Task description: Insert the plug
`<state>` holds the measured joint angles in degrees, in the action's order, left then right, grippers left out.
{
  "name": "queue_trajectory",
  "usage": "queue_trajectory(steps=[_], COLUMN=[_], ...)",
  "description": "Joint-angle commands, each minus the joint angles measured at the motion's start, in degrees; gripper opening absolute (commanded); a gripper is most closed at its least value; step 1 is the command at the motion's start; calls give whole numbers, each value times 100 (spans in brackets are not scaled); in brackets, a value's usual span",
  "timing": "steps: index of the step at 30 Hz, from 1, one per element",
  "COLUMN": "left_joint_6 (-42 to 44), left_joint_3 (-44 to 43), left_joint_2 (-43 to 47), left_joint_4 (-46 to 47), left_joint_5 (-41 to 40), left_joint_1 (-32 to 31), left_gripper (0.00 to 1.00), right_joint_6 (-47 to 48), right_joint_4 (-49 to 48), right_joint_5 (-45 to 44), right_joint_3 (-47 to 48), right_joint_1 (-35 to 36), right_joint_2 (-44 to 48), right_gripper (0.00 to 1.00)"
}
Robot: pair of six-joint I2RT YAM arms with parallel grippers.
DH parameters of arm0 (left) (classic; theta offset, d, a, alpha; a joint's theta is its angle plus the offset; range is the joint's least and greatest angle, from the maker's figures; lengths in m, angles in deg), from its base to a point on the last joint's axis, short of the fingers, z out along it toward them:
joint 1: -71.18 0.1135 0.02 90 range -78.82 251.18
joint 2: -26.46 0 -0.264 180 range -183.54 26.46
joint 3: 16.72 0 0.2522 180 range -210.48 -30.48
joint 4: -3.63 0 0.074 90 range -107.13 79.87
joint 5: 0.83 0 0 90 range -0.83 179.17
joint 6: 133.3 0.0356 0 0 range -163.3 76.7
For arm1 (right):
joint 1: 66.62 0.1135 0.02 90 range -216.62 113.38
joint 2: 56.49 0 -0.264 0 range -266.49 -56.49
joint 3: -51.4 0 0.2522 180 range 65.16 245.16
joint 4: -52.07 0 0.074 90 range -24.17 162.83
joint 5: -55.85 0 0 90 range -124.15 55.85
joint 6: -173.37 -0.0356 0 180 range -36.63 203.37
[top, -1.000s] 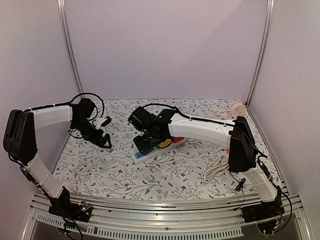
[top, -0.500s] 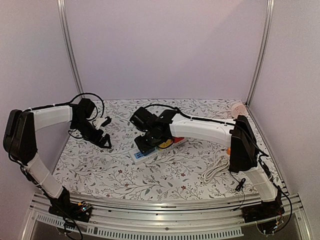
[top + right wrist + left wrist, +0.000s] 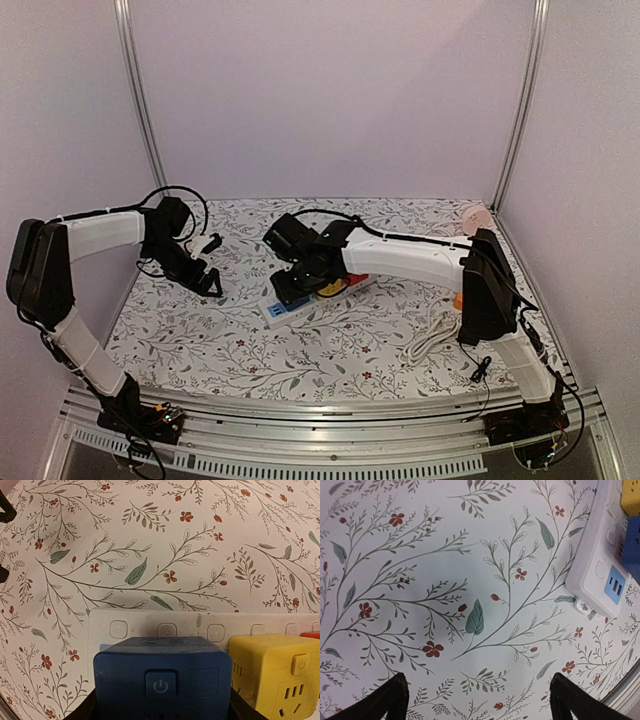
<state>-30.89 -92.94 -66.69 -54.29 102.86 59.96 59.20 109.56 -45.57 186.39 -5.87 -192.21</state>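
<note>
At bench (image 3: 330, 350) centre, we gripped the blue plug (image 3: 162, 685) on the power strip (image 3: 200, 625).
Our right hand (image 3: 291, 285) clenched the plug beside a yellow cube (image 3: 272, 680); our left hand (image 3: 477, 700) hung released toward the left edge.

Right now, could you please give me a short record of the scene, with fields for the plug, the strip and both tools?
strip: white plastic power strip, flat on the floral tablecloth
neighbour: yellow cube-shaped adapter, on the strip
plug: blue cube-shaped plug, over the strip beside the adapter; seating hidden
right tool: shut on the plug
left tool: open, empty, above bare cloth
</note>
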Motion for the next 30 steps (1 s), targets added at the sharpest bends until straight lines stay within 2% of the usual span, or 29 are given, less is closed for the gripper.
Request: queue_trajectory(steps=[1,9,16,30], left_joint_6=[87,87,92,100], left_joint_3=[75,67,75,93], left_joint_2=[60,-9,-2,-11], left_joint_4=[70,83,77,82], left_joint_5=[-54,-87,-74,-48], left_joint_1=[-55,-55,-50,-51], left_gripper=[97,97,98,98], right_joint_6=[31,428,392,302], right_joint_4=[74,-135,-424,-483], right_joint_5=[212,207,33,110], right_joint_3=[-279,27,23,17], right_joint_1=[0,132,137,148], right_joint_2=[-287,-138,226,225], right_gripper=[0,0,0,0])
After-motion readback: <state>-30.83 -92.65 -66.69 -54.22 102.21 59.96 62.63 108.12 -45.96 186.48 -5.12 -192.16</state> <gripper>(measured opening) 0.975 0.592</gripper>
